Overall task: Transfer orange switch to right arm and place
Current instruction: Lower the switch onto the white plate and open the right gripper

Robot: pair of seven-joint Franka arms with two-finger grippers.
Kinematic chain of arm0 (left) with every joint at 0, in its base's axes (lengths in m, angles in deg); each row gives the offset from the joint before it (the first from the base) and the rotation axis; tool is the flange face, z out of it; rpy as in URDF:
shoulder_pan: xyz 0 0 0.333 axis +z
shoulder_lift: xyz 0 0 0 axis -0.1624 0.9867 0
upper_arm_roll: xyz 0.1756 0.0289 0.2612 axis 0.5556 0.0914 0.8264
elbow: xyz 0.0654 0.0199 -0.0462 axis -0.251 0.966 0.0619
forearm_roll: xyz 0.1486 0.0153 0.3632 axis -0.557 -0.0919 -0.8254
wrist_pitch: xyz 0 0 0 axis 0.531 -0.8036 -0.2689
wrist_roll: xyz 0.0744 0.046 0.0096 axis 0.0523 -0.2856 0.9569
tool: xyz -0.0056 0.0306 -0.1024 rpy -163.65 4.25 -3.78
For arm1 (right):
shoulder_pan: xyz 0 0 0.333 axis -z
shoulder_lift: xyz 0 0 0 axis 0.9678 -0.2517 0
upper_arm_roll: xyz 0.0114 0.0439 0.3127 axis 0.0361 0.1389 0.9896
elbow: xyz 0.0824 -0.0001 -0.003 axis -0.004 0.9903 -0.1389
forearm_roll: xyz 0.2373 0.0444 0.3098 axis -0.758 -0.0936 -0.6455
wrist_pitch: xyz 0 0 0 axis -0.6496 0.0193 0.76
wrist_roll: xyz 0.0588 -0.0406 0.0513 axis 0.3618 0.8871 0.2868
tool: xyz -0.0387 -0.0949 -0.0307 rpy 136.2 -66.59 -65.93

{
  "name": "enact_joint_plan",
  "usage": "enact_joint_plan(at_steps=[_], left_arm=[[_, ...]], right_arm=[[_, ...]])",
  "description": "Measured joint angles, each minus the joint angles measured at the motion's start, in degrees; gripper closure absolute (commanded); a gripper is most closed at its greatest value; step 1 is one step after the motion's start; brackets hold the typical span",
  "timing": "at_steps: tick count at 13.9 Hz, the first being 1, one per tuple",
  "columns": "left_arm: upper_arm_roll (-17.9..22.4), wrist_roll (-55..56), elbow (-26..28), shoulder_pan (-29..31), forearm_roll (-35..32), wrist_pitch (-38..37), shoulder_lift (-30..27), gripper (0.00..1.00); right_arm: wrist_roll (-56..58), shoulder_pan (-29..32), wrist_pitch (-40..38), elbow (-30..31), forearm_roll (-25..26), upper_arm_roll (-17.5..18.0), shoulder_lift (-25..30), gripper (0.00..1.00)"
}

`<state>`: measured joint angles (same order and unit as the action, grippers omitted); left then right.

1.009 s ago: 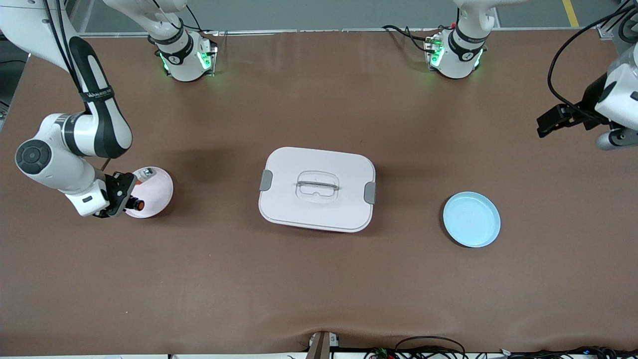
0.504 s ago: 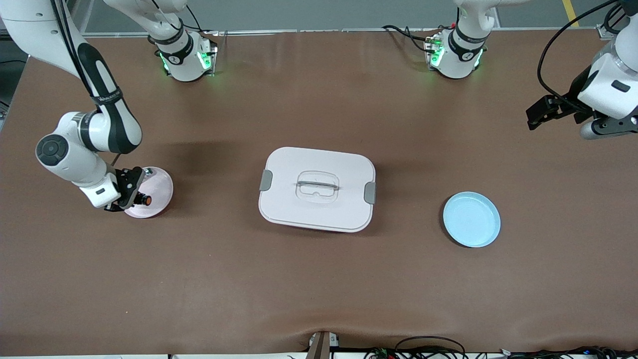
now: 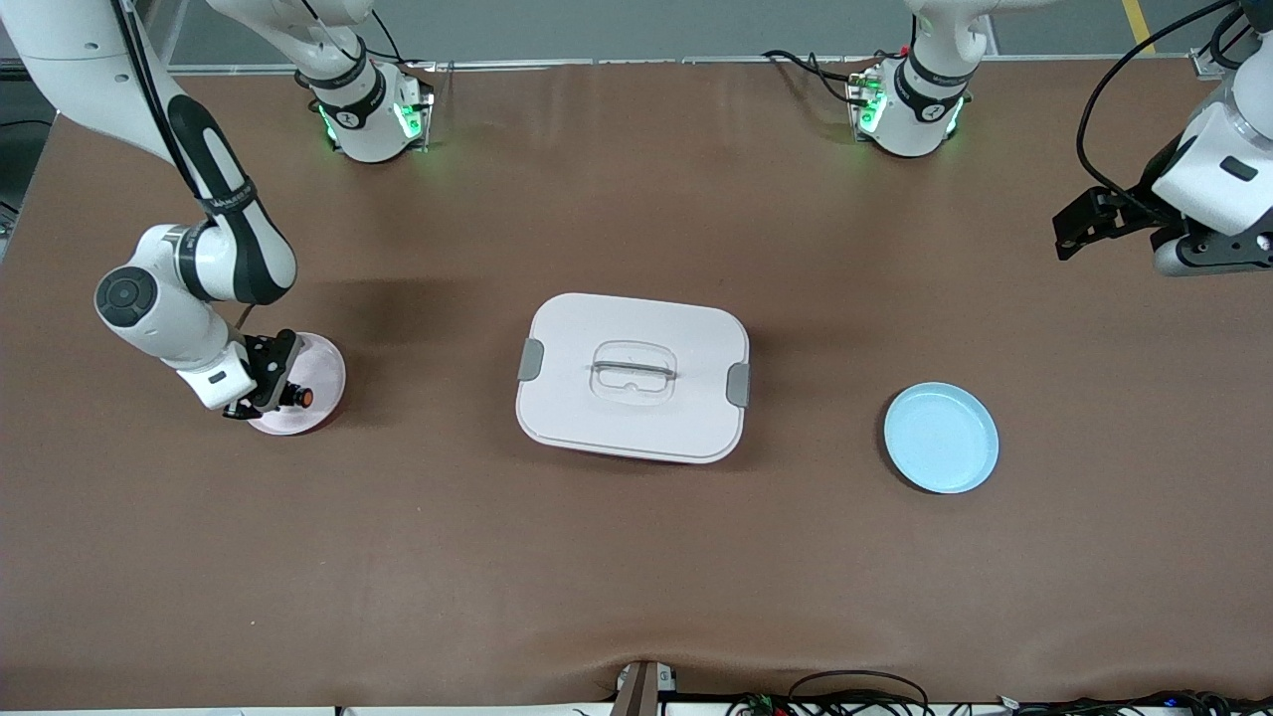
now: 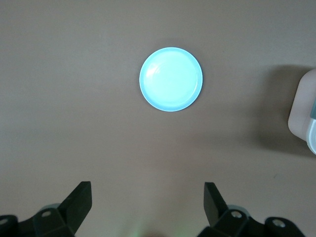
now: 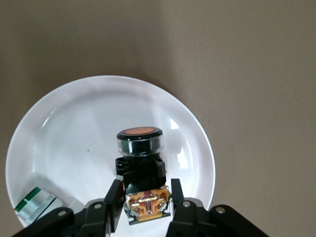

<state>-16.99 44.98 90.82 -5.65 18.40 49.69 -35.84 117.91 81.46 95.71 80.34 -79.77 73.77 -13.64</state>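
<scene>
The whole table [image 3: 636, 557] is seen from a high front camera facing the arm bases. From the left wrist, bare tabletop is looked down on from well above, with the blue plate [image 4: 171, 79] and a corner of the white lidded box [image 4: 302, 116] taken in (both also shown in the front view). From the right wrist, the white plate [image 5: 74, 128] is viewed closely from just above; the same plate [image 3: 323, 373] is shared with the front view.
</scene>
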Motion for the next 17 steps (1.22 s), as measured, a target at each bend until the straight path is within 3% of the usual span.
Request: enact_joint_plan(at_steps=[4, 5, 7, 8, 17], left_arm=[[0.04, -0.37, 0.00, 0.00, 0.50, 0.10, -0.27, 0.00], [0.04, -0.61, 0.00, 0.00, 0.51, 0.10, -0.33, 0.00], [0.06, -1.30, 0.00, 0.00, 0.54, 0.10, -0.37, 0.00], [0.09, -1.67, 0.00, 0.00, 0.54, 0.10, -0.37, 0.00], [0.23, -2.56, 0.00, 0.00, 0.55, 0.09, -0.37, 0.00]], right_arm=[[0.15, 0.27, 1.46, 0.01, 0.00, -0.01, -1.81, 1.00], [0.18, 0.35, 1.56, 0.01, 0.00, -0.01, -1.93, 0.88], [0.20, 0.41, 1.62, 0.00, 0.00, -0.01, -1.94, 0.37], [0.20, 0.43, 1.62, 0.00, 0.00, -0.01, -1.94, 0.00], [0.71, 1.37, 1.44, -2.87, -0.01, 0.28, -1.90, 0.00]])
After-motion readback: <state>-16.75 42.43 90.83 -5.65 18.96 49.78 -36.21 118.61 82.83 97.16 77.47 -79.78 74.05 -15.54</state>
